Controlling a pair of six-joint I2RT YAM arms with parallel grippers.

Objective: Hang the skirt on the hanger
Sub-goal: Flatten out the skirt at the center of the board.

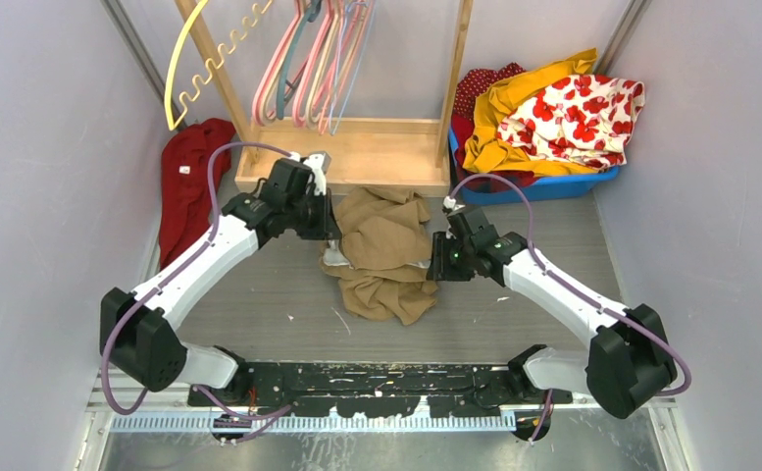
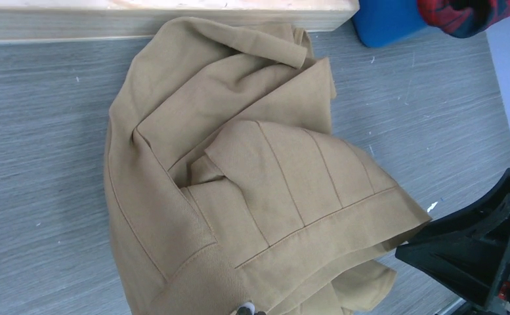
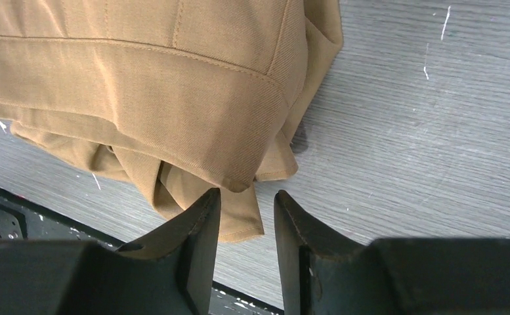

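Currently skirt (image 1: 386, 257) hangs just ahead of R gripper (image 3: 246, 197), jaws part-open, empty; L gripper (image 1: 331, 243) clamped on its left edge.

tan skirt (image 1: 386, 250), blue bin (image 1: 553, 186), grey table (image 1: 553, 235)

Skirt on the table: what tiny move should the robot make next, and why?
Probably nudge the right hand forward so the waistband corner of the skirt slips between its parted fingers. That corner hangs just ahead of the gap, with nothing gripped there, while the left hand appears to pinch the opposite edge.
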